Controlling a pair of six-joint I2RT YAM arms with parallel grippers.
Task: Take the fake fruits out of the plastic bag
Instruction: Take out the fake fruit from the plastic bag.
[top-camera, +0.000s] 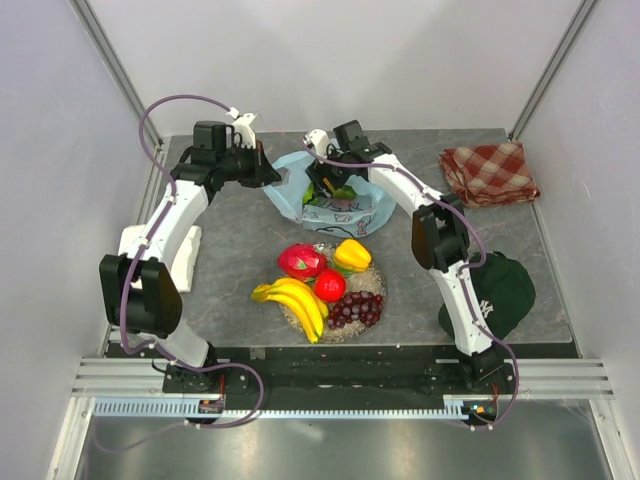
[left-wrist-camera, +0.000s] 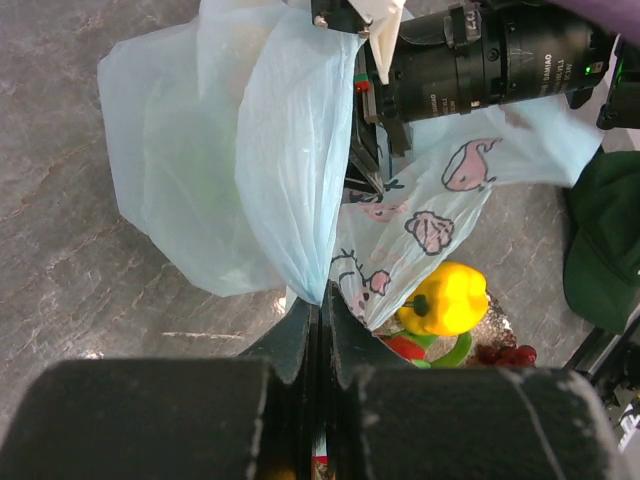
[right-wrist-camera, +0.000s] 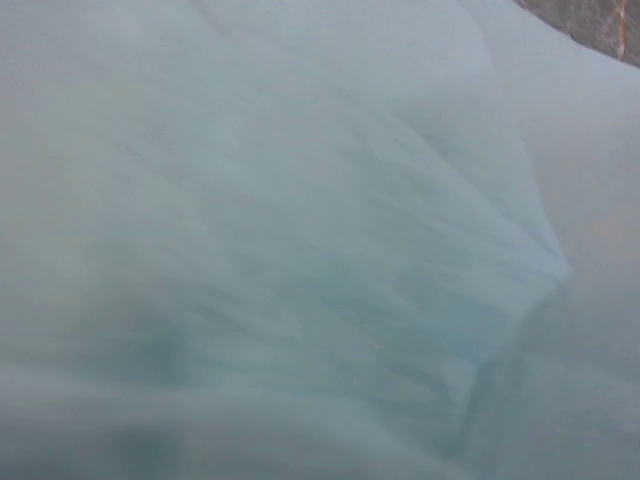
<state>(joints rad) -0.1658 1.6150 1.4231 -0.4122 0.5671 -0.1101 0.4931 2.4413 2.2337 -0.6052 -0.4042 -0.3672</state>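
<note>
We counted one plastic bag (top-camera: 300, 195) toward the far edge of the counter (top-camera: 230, 250), with two green fruits (top-camera: 343, 193) showing inside. Five more lay toward the near edge: one banana bunch (top-camera: 297, 300), one dragon fruit (top-camera: 301, 261), one yellow pepper (top-camera: 351, 255), one red apple (top-camera: 330, 285) and one bunch of grapes (top-camera: 355, 309). One checkered cloth (top-camera: 489, 172) sat in the far right corner, and one green cap (top-camera: 505, 290) by the right edge.
</note>
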